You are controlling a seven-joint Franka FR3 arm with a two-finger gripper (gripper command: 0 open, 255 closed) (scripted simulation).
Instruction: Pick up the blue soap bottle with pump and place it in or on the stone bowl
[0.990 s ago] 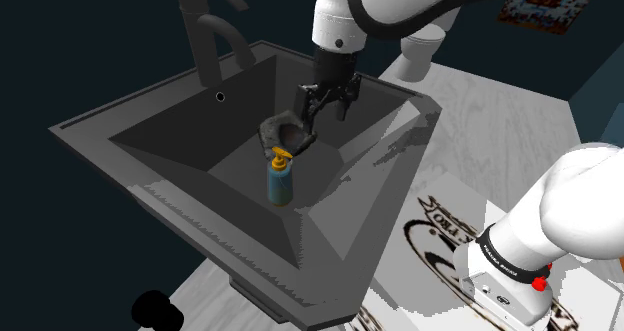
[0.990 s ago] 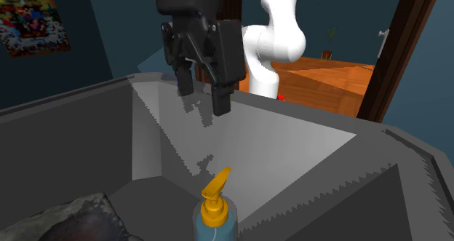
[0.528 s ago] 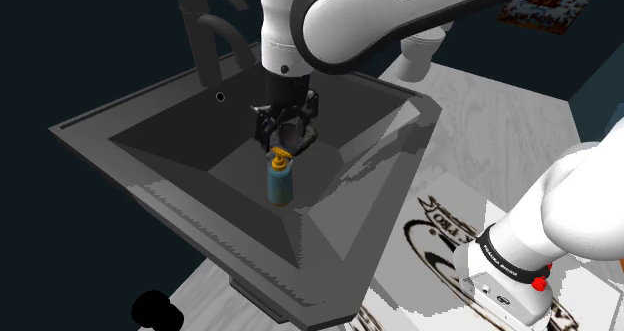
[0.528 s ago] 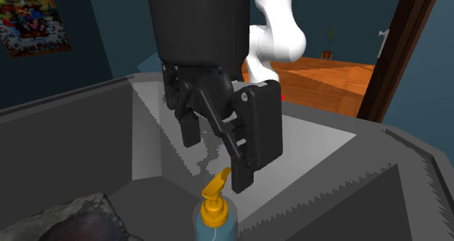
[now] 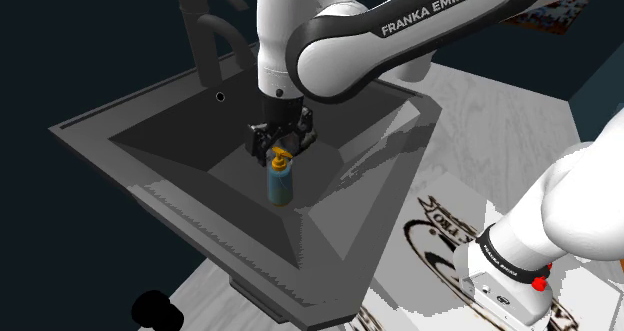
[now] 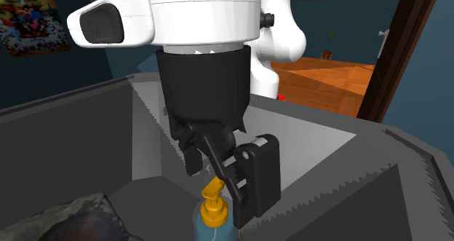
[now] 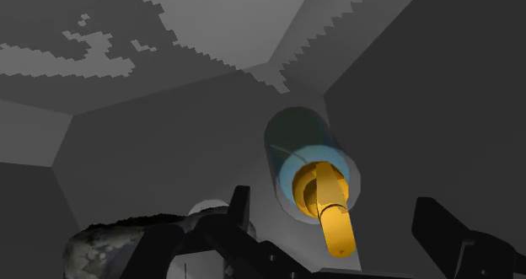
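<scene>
Lowered since the prior frame, gripper (image 6: 217,190) stands open and empty astride the yellow pump (image 6: 213,209); a finger clipping it could topple the soap bottle (image 5: 281,186).

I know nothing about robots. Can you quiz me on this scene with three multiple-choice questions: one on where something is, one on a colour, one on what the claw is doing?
1. Where does the soap bottle stand? A. on a shelf B. in the sink C. on a chair
2. What colour is its pump? A. red B. green C. orange-yellow
3. How is the end effector? A. open B. shut on the bottle C. shut on nothing
Answers: 1 B, it stands upright inside the sink. 2 C, orange-yellow above the blue body. 3 A, its fingers stand apart around the pump.
</scene>
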